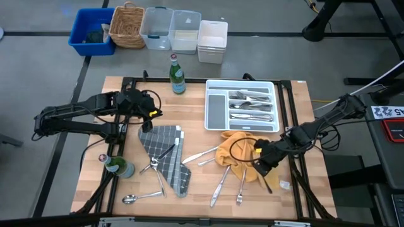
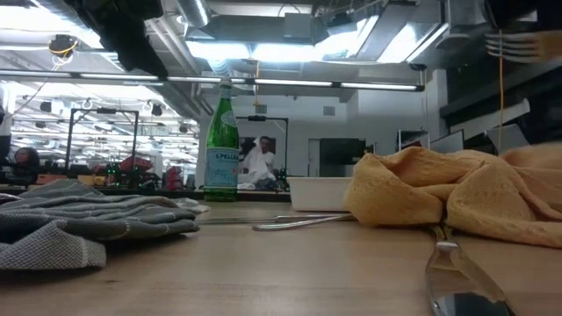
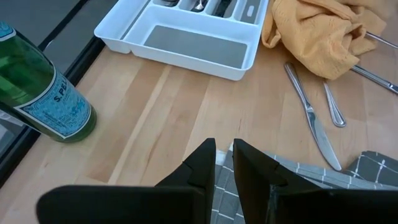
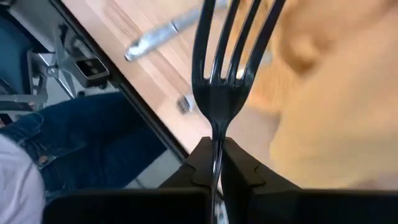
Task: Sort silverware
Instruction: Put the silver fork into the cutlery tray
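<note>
My right gripper [image 1: 264, 165] is over the near right of the table, beside the yellow cloth [image 1: 237, 151], and is shut on a fork [image 4: 227, 56]. The fork's tines also show high up in the low view [image 2: 522, 44]. My left gripper [image 1: 149, 120] hangs slightly open and empty over the far corner of the grey checked cloth [image 1: 165, 154]. Loose silverware lies flat on the table: a knife [image 1: 201, 153], two pieces [image 1: 221, 183] near the yellow cloth, a spoon [image 1: 142, 197] and pieces on the grey cloth [image 1: 154, 167]. More silverware lies in the white tray [image 1: 271, 85]. My right gripper pinches the fork between its two fingers at the neck just behind the tines [image 4: 216, 134]. The fork lies along the fingers, and its tines stick out past the fingertips toward the table's near edge. The fork is lifted clear of the table; its handle shows between the fingers.
A green bottle [image 1: 178, 74] stands at the far edge and another [image 1: 117, 165] at the near left. Bins and a basket [image 1: 126, 25] stand beyond the table. A person's leg in jeans [image 4: 81, 143] shows past the near edge.
</note>
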You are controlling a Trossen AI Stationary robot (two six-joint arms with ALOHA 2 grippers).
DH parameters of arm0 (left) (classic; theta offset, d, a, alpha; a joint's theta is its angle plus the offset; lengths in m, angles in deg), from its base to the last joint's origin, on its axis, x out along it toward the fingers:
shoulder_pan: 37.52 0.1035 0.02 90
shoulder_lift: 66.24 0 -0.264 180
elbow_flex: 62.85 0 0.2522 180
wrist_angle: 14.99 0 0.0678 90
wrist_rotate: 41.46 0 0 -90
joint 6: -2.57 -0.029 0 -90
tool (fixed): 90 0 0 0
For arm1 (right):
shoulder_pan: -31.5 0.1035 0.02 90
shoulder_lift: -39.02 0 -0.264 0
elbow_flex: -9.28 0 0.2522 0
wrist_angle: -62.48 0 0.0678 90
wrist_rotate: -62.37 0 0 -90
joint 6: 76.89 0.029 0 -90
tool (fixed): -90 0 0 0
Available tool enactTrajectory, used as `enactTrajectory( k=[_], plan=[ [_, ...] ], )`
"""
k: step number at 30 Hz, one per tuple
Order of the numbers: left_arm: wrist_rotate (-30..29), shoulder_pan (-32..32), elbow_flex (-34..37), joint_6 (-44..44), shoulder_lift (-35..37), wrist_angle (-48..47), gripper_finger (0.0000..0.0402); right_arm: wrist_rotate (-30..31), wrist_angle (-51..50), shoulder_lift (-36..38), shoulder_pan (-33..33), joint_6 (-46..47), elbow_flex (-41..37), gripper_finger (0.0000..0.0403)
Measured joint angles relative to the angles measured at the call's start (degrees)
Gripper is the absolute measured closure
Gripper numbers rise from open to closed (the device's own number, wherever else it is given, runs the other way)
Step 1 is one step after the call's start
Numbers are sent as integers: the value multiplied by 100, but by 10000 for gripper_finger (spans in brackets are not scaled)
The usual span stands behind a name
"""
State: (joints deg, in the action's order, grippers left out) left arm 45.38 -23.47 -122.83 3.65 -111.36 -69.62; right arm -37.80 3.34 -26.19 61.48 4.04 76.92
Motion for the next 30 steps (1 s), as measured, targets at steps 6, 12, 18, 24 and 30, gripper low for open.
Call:
enactTrajectory(
  k=[6, 12, 18, 24, 30],
  plan=[
    [0, 0, 0, 0, 0, 3, 357, 1719, -81, 0, 0, -647, 46, 386],
    [-1, -2, -2, 15, 0, 303, 357, 3668, -808, 0, -440, -1553, 47, 386],
    [-1, -2, -4, 42, -1, 698, 357, 4532, -1159, 0, -1723, -3603, 47, 386],
    [-3, -2, -4, 196, -2, 776, 357, 4494, -881, 0, -3514, -6733, 47, 386],
    [-3, -2, -4, 909, 0, 773, 357, 3443, 158, -68, -5377, -9658, 49, 386]
  ],
)
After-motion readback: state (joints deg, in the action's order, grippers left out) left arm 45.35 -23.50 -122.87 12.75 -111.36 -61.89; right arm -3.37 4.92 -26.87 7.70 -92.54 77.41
